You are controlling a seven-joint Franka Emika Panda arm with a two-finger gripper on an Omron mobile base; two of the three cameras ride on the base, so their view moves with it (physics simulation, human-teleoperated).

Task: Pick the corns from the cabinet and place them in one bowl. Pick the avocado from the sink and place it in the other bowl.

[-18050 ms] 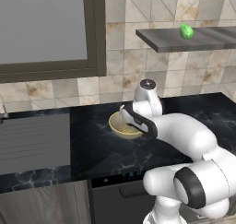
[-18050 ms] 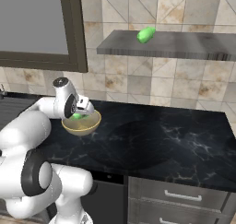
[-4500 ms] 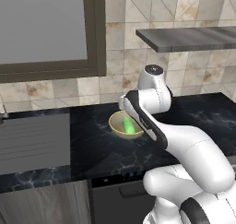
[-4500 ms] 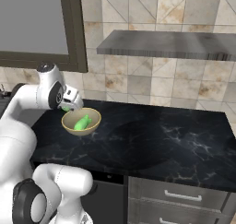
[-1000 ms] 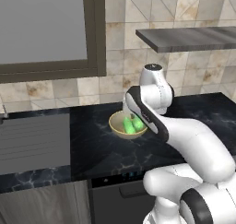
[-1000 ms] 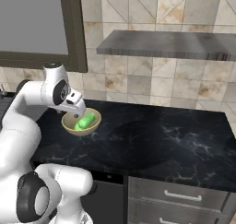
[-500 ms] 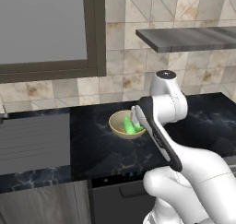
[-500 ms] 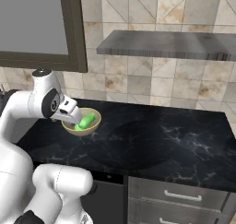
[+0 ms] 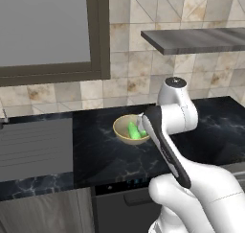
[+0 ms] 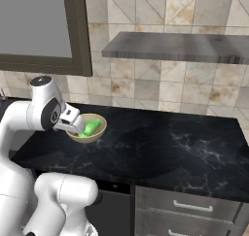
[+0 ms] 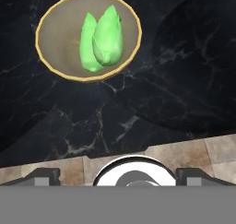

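Now 2 corns [image 11: 101,38] in pale bowl [image 11: 50,20], claw [image 10: 74,124] open, above them.

Beige-tan stone tile wall [image 10: 146,16] behind. Black marble counter [image 10: 185,152] with white veining, glossy. Dark-framed grey window panel [image 9: 48,30] at left. Grey drawers [image 10: 189,208] with silver handles below counter. Even, flat lighting.
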